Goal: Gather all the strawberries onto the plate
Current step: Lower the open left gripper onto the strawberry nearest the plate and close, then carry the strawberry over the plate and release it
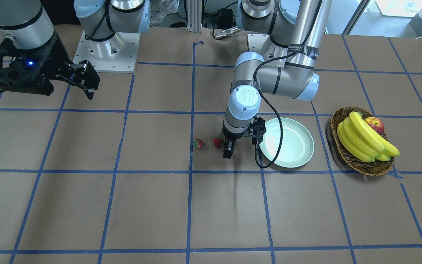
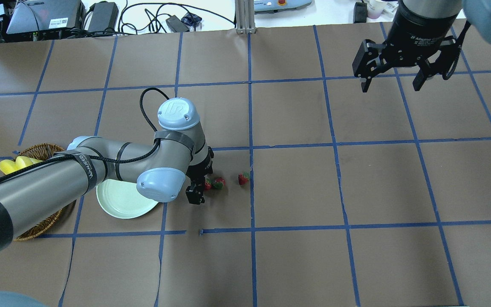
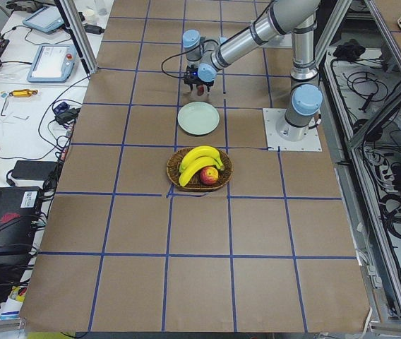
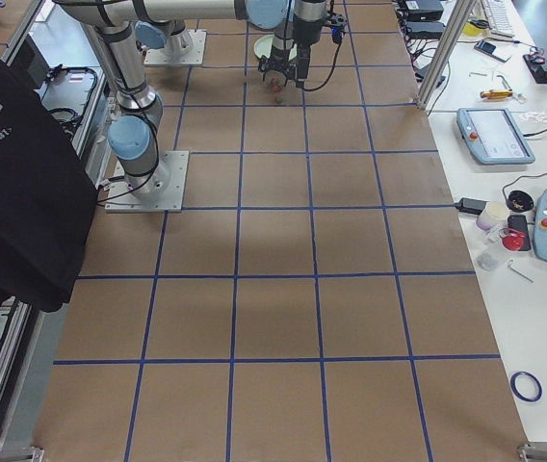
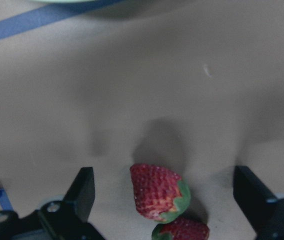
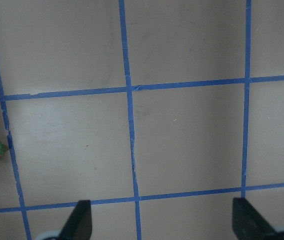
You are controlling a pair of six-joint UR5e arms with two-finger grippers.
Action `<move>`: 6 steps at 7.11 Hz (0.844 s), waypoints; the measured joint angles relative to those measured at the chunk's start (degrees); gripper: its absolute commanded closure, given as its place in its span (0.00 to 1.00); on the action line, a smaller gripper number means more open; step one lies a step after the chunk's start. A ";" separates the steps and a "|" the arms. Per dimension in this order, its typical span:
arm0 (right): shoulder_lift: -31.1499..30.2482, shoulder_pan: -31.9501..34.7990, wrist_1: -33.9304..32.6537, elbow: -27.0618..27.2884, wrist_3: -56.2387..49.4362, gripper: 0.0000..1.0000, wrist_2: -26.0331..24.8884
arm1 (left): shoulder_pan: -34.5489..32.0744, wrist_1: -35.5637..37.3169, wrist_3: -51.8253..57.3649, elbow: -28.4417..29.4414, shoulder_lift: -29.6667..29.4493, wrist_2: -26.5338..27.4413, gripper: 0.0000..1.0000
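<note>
Left gripper (image 5: pixel 163 175), jaws spread wide, straddles an ungripped strawberry (image 5: pixel 157 192); right gripper (image 2: pixel 391 86) hangs spread, empty, toward the table's right edge.

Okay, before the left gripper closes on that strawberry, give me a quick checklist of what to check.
1. Left gripper open: ok.
2. Strawberry between its fingers: ok, in the left wrist view.
3. Neighbouring strawberry clear of the grasp: not ok, it seems to touch the first.
4. Plate empty and beside the arm: ok.
5. Right gripper out of the way: ok, open, far off.
6. Fingers low enough: cannot tell.
</note>
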 measured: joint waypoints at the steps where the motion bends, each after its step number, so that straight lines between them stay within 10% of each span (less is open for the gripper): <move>1: 0.02 0.00 -0.04 0.00 0.00 0.00 -0.01 | 0.00 0.05 -0.22 -0.23 0.01 0.04 0.55; 3: 0.00 0.02 -0.08 -0.01 0.02 0.00 0.03 | -0.01 0.17 -0.47 -0.27 0.19 -0.19 0.74; 6: -0.01 0.09 -0.21 -0.01 0.08 0.00 0.04 | 0.00 0.22 0.04 -0.08 1.22 -0.32 0.75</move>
